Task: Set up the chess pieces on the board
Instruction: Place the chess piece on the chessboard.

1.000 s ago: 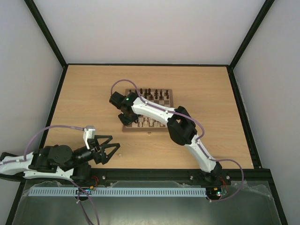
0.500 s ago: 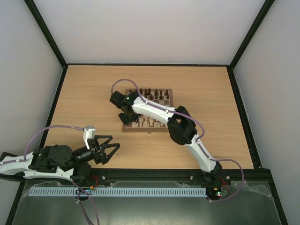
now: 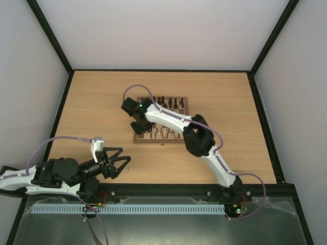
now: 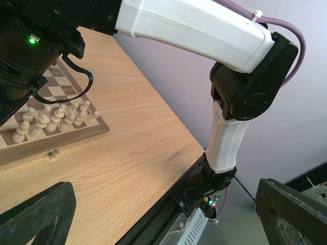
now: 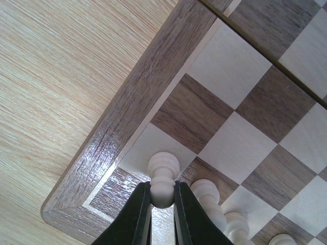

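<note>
At the board's [image 5: 148, 92] near left corner, the right gripper [image 5: 162, 198] is pinched tight on the neck of a pale chess piece [image 5: 163, 164]. The piece stands roughly upright over the squares beside the brown border. Its base shows beyond the dark fingers, but I cannot tell whether it sits on the wood or hangs just above it, nor exactly which square it is over.

Another pale piece [image 5: 206, 190] stands just beside the right-hand finger, with more in a line behind it. The main risk looks to be there: when the jaws spread to let go, the outer finger could nudge that neighbour and tip it into the row.

If the held piece is not fully down or leans a little, it may wobble on its small base, fall and roll off across the border onto the table [image 3: 92, 112]. A slanted pull-away could also drag the piece by its head.

The left gripper [image 3: 122, 166] is held high near the table's front edge, well apart from the board, jaws spread wide and holding nothing. The dark pieces [image 3: 167, 100] fill the far rows.
</note>
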Controlling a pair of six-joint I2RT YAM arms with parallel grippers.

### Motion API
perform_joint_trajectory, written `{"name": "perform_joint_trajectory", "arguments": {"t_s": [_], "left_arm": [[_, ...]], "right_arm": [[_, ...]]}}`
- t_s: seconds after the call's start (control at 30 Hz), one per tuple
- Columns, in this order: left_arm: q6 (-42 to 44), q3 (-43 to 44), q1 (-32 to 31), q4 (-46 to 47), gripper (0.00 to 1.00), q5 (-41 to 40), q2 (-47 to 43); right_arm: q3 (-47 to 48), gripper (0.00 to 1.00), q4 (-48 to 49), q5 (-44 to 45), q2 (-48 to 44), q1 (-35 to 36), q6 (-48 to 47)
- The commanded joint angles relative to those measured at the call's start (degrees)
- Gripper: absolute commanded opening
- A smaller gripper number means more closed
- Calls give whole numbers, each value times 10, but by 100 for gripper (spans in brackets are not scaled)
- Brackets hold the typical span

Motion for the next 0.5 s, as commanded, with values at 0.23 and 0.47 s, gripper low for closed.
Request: {"name": "perform_joint_trajectory", "arguments": {"t_s": [0.23, 0.47], "left_arm": [[14, 14, 4, 10, 99, -6, 5], [15, 14, 4, 10, 99, -5, 6]], "right_arm": [[17, 6, -20, -16, 22, -3, -10], [18, 10, -16, -19, 23, -2, -8]]}}
